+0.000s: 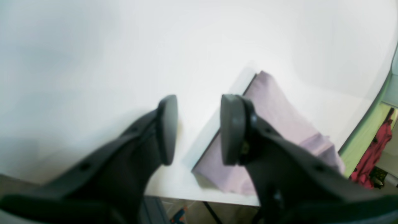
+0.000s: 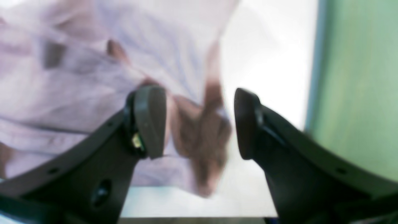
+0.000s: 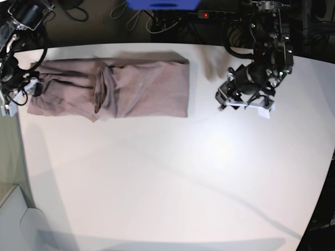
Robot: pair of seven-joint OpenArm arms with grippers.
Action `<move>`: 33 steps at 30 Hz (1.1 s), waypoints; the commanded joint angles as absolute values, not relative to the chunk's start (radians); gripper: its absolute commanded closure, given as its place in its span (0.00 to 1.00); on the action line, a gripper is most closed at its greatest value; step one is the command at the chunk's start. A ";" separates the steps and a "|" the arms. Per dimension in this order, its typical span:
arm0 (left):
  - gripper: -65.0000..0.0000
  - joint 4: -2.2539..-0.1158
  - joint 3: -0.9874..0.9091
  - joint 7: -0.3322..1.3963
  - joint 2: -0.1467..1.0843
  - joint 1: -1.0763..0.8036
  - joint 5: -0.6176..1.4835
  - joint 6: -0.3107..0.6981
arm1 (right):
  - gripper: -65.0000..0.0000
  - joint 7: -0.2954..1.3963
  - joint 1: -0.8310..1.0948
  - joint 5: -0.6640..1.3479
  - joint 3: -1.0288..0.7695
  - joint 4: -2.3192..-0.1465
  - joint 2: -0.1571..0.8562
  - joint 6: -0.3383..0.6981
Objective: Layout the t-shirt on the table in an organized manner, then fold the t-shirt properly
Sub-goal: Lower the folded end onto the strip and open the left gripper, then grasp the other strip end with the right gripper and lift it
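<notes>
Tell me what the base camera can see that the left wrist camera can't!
Only the base view shows the whole folded t-shirt, both arms, and the right gripper over the shirt's end near the table's edge. Only the left wrist view shows the left gripper close up, its fingers apart with nothing between them, plus something red beyond the table's edge. Both show the white table and the shirt's straight edge.

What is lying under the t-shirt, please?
The t-shirt, folded into a long band, lies directly on the white table. Only bare tabletop shows around it. Whether anything is hidden beneath the cloth cannot be seen.
</notes>
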State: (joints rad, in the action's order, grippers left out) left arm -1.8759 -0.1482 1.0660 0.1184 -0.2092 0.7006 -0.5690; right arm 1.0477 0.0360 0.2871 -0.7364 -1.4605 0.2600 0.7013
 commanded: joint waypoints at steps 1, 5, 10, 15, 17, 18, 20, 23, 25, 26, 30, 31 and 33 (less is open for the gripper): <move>0.65 -1.900 -0.148 1.067 0.124 -0.206 0.737 -0.581 | 0.46 1.032 0.018 0.298 -0.727 -1.465 0.280 0.698; 0.65 -1.902 -0.150 1.067 0.125 -0.209 0.799 -0.585 | 0.46 1.015 0.012 0.298 -0.714 -1.414 0.306 0.698; 0.65 -1.902 -0.150 1.069 0.125 -0.211 0.809 -0.585 | 0.46 0.946 0.013 0.298 -0.696 -1.348 0.309 0.698; 0.65 -1.902 -0.150 1.069 0.125 -0.211 0.809 -0.585 | 0.46 0.935 0.019 0.297 -0.693 -1.334 0.309 0.698; 0.65 -1.902 -0.150 1.069 0.124 -0.211 0.809 -0.585 | 0.46 0.935 0.019 0.297 -0.693 -1.334 0.309 0.698; 0.65 -1.902 -0.150 1.069 0.122 -0.211 0.809 -0.585 | 0.46 0.937 0.019 0.297 -0.693 -1.334 0.309 0.698; 0.65 -1.902 -0.150 1.069 0.122 -0.211 0.809 -0.587 | 0.47 0.940 0.021 0.297 -0.693 -1.334 0.308 0.698; 0.65 -1.902 -0.150 1.069 0.124 -0.213 0.809 -0.587 | 0.48 0.940 0.022 0.297 -0.693 -1.334 0.305 0.698; 0.65 -1.902 -0.150 1.069 0.124 -0.213 0.809 -0.587 | 0.54 0.941 0.022 0.297 -0.691 -1.334 0.303 0.698; 0.65 -1.902 -0.150 1.069 0.124 -0.213 0.809 -0.587 | 0.58 0.941 0.022 0.297 -0.687 -1.334 0.303 0.698; 0.65 -1.902 -0.150 1.069 0.122 -0.213 0.809 -0.587 | 0.89 0.941 0.022 0.297 -0.673 -1.334 0.303 0.698; 0.65 -1.902 -0.150 1.069 0.122 -0.213 0.809 -0.587 | 0.98 0.941 0.022 0.297 -0.673 -1.334 0.303 0.698; 0.65 -1.900 -0.148 1.070 0.124 -0.213 0.809 -0.584 | 1.00 0.943 0.022 0.297 -0.673 -1.334 0.303 0.698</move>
State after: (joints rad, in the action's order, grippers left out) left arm -1.8847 -0.1478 1.0664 0.1192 -0.2188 0.7757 -0.5686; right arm 0.9310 0.0257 0.3073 -0.6708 -1.3266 0.2859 0.6991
